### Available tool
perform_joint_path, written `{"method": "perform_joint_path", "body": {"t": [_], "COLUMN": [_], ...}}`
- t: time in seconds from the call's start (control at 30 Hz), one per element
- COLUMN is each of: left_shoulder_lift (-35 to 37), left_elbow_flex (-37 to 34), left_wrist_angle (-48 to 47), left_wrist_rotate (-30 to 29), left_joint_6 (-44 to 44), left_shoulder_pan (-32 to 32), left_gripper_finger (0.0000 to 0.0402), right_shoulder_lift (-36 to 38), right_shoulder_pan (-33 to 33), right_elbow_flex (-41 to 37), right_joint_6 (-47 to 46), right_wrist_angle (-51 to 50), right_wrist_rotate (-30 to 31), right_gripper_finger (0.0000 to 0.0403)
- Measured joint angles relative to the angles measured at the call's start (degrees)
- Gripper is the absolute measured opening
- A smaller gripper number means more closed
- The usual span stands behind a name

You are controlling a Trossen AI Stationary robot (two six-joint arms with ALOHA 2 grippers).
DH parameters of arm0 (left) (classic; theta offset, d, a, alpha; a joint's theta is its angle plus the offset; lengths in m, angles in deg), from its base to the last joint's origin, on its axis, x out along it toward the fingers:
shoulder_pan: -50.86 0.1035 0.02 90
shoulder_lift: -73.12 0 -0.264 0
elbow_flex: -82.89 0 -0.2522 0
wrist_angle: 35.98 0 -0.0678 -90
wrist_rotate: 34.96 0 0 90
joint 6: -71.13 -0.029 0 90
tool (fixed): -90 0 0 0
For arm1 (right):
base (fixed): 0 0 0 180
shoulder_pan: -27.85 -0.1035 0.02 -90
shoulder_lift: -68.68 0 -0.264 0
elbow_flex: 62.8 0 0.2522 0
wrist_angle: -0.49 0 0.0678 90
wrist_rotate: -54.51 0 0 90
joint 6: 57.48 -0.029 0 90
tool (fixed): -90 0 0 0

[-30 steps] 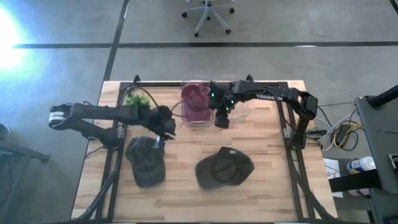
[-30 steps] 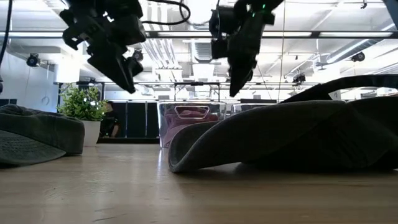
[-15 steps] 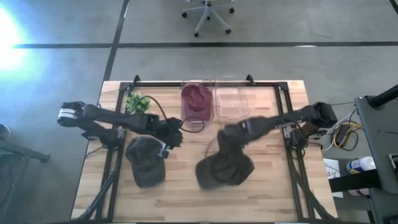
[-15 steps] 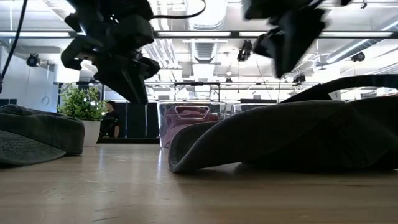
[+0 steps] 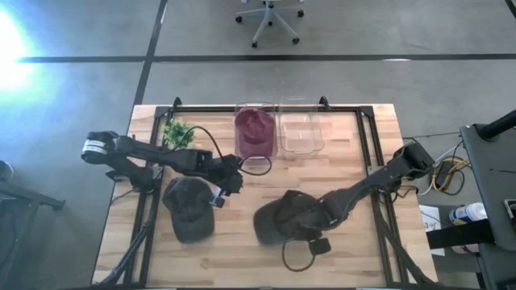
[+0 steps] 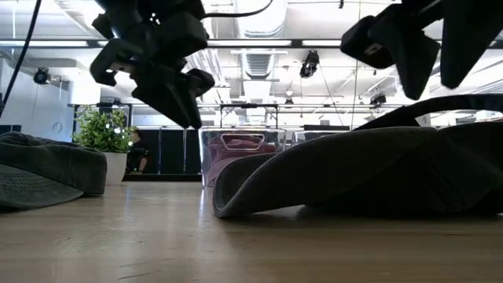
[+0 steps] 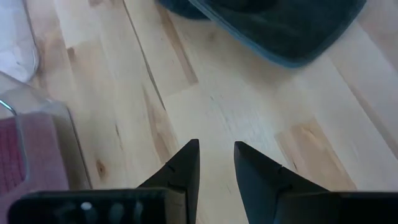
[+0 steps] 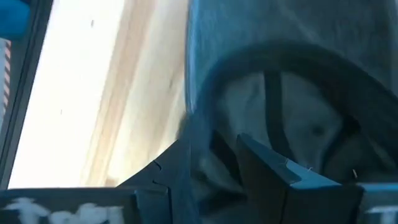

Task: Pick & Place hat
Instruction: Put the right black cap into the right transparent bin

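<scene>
while the right gripper (image 5: pixel 300 229) hangs low over the dark green hat (image 5: pixel 284 217) near the front middle of the wooden table (image 5: pixel 355 250), its two dark fingers (image 8: pixel 261 165) stand a little apart with the hat's cloth and inner band filling the space just ahead of them; whether they already pinch the fabric i cannot tell. the hat lies directly under and ahead of this gripper, resting flat on the table, and in the low view it fills the foreground below the raised arms.

the left gripper (image 5: pixel 234 179) hovers above bare wood, fingers (image 7: pixel 186 171) parted by a narrow gap and holding nothing. a second dark hat (image 5: pixel 190 208) lies on the table just beside it, towards the table's left front. beyond the left gripper, at the back edge, stands a clear bin (image 5: pixel 255 131) with a maroon hat (image 5: pixel 254 127) inside, an empty clear bin (image 5: pixel 301 133) touching it on one side, and a small potted plant (image 5: pixel 176 132) well off to the other side
</scene>
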Motion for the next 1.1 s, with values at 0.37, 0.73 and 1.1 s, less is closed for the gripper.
{"method": "perform_joint_path", "body": {"t": [0.37,0.73,1.1], "left_shoulder_lift": [0.26,0.29,0.15], "left_elbow_flex": [0.00,0.00,-0.05], "left_wrist_angle": [-0.02,-0.22,5.58], "left_wrist_rotate": [-0.42,-0.92,0.39], "left_joint_6": [1.55,1.18,-1.36], "left_shoulder_pan": [-0.13,-0.17,-0.17], "left_gripper_finger": [0.0094,0.0094,0.0094], "right_shoulder_lift": [-6.67,-6.97,-8.48], "right_shoulder_pan": [-3.83,-3.94,-3.68], "right_elbow_flex": [0.09,5.10,0.97], "right_joint_6": [-4.81,-6.38,-6.41], "right_wrist_angle": [8.23,6.10,9.48], "right_wrist_rotate": [2.84,8.56,11.42], "right_gripper_finger": [0.0128,0.0128,0.0128]}}
